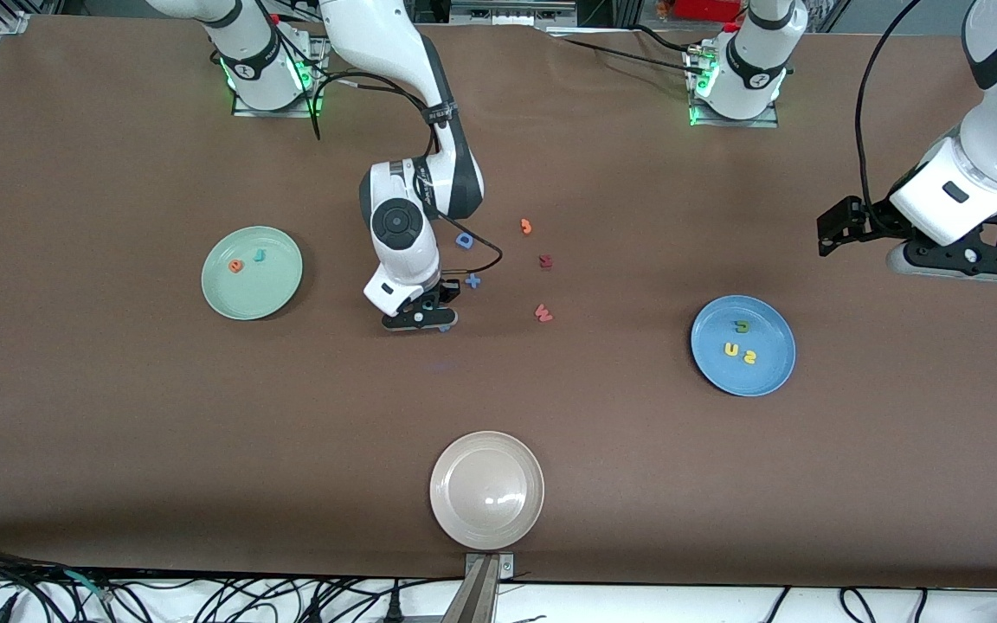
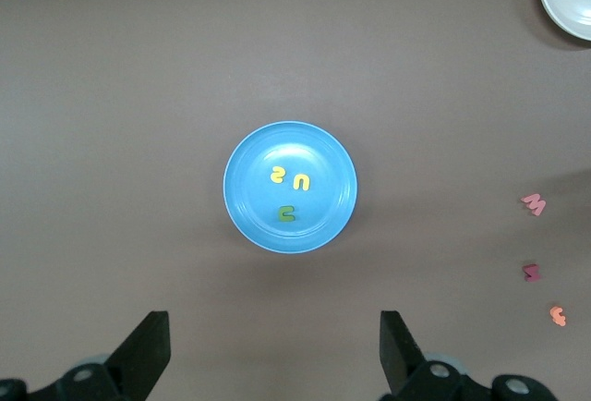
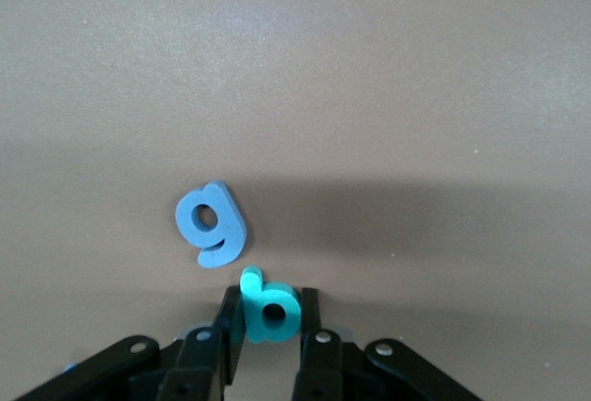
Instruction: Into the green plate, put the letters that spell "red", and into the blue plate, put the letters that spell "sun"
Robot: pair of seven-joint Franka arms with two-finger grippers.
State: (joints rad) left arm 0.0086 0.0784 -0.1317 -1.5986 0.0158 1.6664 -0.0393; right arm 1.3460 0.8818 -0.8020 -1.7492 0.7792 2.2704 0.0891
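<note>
Cream plate, nearest the front camera, carries nothing and has no part in the task.

Farther back, toward the left arm's end of the table, the blue plate holds the yellow s, the yellow u and the dark green n. All three lie flat and well inside the rim. Judgement: "sun" is complete.

Mid-table, the right gripper is down at table level with its fingers pressed against both sides of the teal d. A blue letter lies just beside the d and clear of the fingers. A red W lies near the gripper, toward the left arm's end.

Toward the right arm's end, the green plate holds the orange e and the teal r. Judgement: "red" is two letters in; the d is the one outstanding item, gripped but not yet delivered.

Farther still lie a dark red letter, a blue D and a small orange piece, none of them required.

The left gripper waits with its fingers wide apart and empty, up over the table at its own end, with the blue plate in its wrist view.

Outstanding: carry the d to the green plate and release it there.
</note>
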